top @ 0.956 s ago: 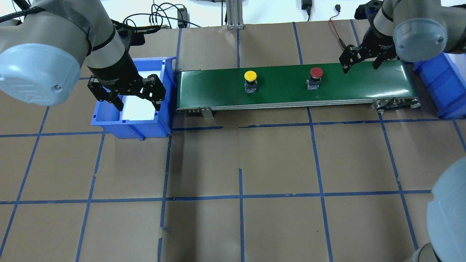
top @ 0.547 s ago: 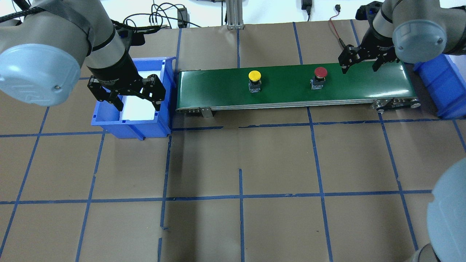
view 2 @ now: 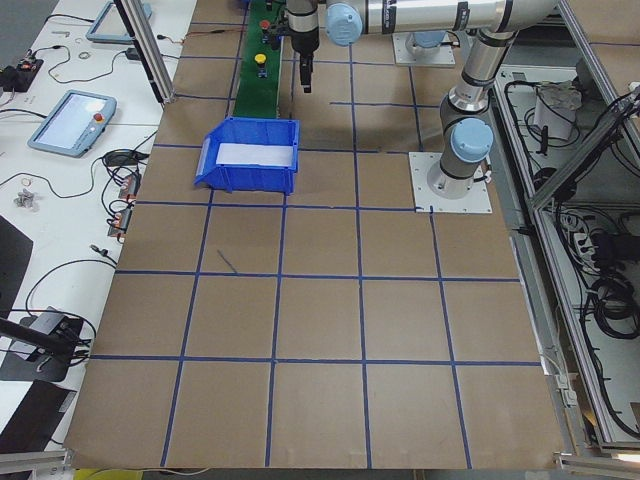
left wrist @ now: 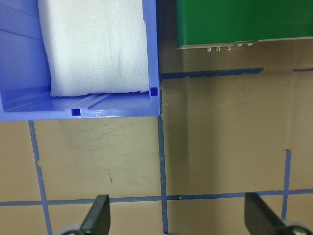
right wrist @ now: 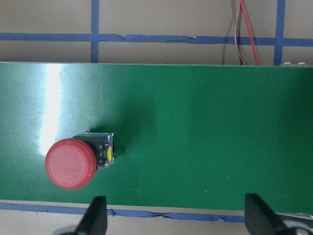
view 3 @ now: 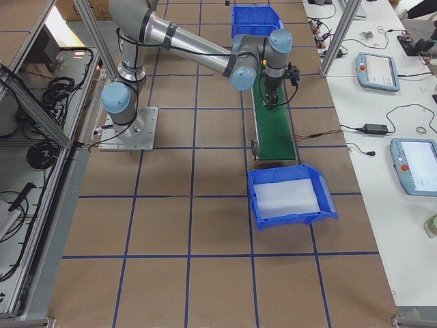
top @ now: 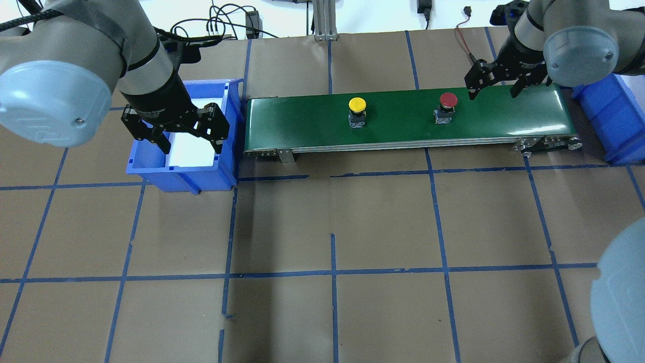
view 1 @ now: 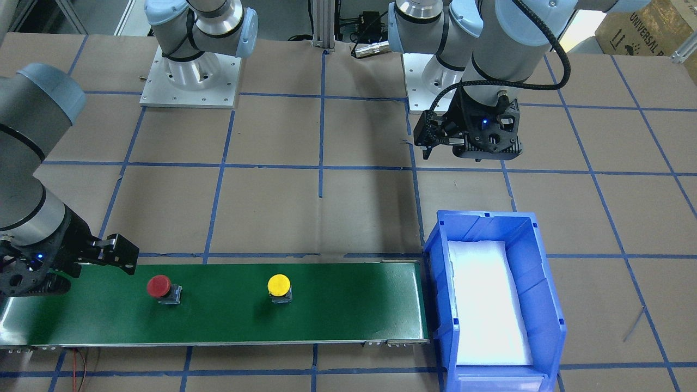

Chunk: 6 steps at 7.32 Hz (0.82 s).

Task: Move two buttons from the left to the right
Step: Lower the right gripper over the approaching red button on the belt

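The left claw [top: 191, 146] hangs spread and empty beside the blue bin [top: 181, 177]; beyond, the yellow button [top: 357, 104] and red button [top: 448, 99] stand upright, well apart, on the green belt [top: 302, 121]. At the belt's far edge the right claw [top: 493, 93], spread and empty, sits off-centre from the red one: best to centre, then pinch low on its base.

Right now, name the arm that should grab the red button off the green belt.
Right. The right hand hangs open at the right end of the belt, close beside the red button. The left hand is open near the blue bin past the belt's other end, beyond the yellow button.
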{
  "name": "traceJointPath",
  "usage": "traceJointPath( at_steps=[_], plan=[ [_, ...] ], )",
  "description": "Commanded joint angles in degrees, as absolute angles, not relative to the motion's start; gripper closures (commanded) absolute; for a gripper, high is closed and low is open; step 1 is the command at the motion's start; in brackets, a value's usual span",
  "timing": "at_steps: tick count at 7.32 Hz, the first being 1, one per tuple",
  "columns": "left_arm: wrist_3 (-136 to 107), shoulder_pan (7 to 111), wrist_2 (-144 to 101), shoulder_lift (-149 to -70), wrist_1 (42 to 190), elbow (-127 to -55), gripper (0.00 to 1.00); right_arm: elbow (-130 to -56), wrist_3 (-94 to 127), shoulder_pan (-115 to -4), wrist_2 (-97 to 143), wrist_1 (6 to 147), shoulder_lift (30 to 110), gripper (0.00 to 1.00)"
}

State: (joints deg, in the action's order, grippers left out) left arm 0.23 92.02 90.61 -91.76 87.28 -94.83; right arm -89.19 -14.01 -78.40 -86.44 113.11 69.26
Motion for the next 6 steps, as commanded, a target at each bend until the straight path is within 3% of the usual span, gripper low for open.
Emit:
traceJointPath(
  at_steps=[1,6],
  plan=[
    [0.3,92.0,90.6,-91.8,87.3,-94.7,0.04,-89.2,-14.2,-78.4,-87.0,113.1,68.9,0.0],
    [0.3,92.0,90.6,-91.8,87.3,-94.8,0.04,-87.4,-12.7,-80.7,-86.7,113.9,66.6,0.0]
  ],
)
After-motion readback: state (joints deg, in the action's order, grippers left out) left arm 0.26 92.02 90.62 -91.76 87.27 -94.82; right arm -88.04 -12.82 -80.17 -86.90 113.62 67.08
